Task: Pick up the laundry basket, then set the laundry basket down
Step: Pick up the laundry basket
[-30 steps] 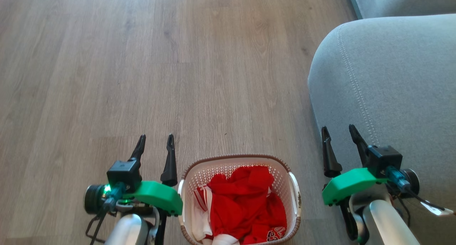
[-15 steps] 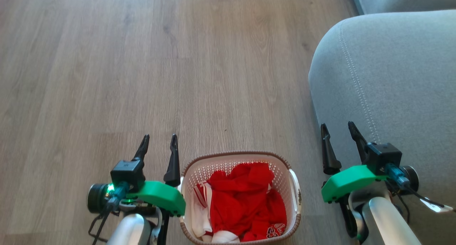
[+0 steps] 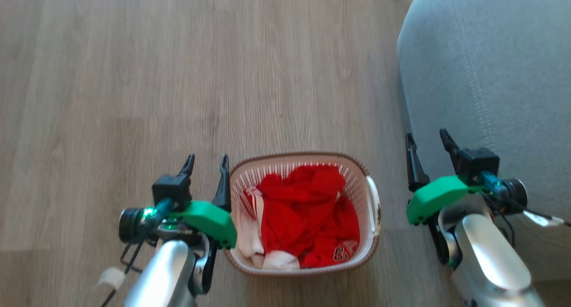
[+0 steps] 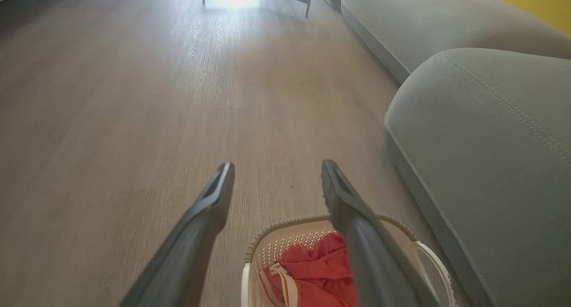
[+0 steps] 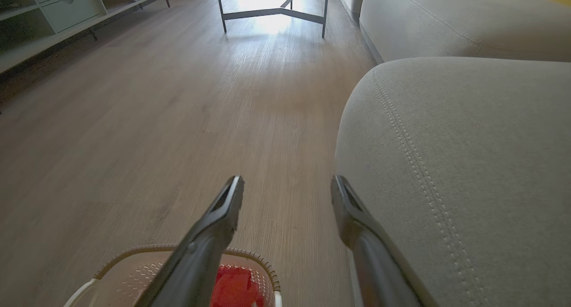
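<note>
Floor: you have wood-look floor [image 3: 134, 75] under everything, stretching ahead of the robot.
Sofa: a grey sofa [image 3: 490, 75] rises on your right, close behind the right arm.
Basket: the laundry basket [image 3: 272, 171] stands upright on the floor between the two arms, near the sofa but apart from it.
Load: red and white clothes [image 3: 308, 213] fill it, heaped below the rim.
Left gripper: your left gripper [image 3: 207, 159] has its fingers spread wide and holds nothing; its inner finger sits just beside the basket's left rim.
Right gripper: your right gripper [image 3: 425, 135] is likewise spread and empty, between basket and sofa, clear of the right handle [image 3: 374, 200].
Done: nothing yet, by the look of it; neither arm has a hold.
Left to do: you must take the basket, lift it, then set it down.
</note>
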Controlling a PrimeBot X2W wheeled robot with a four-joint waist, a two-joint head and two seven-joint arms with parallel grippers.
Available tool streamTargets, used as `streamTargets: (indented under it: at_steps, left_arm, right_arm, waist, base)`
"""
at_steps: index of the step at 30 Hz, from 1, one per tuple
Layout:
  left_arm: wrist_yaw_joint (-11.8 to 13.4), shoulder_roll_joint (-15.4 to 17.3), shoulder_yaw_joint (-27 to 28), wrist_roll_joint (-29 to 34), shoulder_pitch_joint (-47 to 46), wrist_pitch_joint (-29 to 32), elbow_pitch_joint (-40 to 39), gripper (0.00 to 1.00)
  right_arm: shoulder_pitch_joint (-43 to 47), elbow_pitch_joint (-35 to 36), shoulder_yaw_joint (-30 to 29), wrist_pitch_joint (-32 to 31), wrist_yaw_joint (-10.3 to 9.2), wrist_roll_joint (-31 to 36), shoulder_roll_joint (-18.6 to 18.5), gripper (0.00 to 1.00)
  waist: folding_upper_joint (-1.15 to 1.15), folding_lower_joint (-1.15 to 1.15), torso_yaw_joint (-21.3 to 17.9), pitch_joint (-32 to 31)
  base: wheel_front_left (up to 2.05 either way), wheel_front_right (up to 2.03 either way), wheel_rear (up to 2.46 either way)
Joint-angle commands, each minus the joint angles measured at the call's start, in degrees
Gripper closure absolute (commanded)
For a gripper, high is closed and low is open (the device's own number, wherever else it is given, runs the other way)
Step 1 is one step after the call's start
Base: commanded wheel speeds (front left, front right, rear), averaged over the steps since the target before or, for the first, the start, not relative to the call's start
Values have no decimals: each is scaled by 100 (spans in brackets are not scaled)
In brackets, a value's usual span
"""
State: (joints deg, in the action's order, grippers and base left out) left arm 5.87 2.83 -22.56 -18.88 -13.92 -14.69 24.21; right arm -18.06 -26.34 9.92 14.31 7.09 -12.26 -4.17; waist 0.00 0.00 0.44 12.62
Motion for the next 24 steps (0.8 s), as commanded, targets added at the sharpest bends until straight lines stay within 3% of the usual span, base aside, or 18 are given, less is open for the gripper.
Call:
streamTargets:
  at_steps: [1, 14, 24]
  left_arm:
    - [8, 5, 55, -62, -338, -30, 78, 0]
    - [-126, 5, -609, -541, -1568, -30, 2258, 0]
    - [-341, 5, -1219, -1018, -2285, -30, 3459, 0]
  right_arm:
    - [-266, 6, 184, 69, 40, -72, -35, 0]
    - [-1346, -1923, 878, -50, 40, -924, -74, 0]
    - [-1956, -2853, 1358, -436, 40, -1676, -66, 0]
  waist:
    - [0, 0, 23, 430]
    - [0, 0, 6, 1542]
    - [0, 0, 29, 2183]
  base:
    - [0, 0, 0]
    - [0, 0, 0]
    - [0, 0, 0]
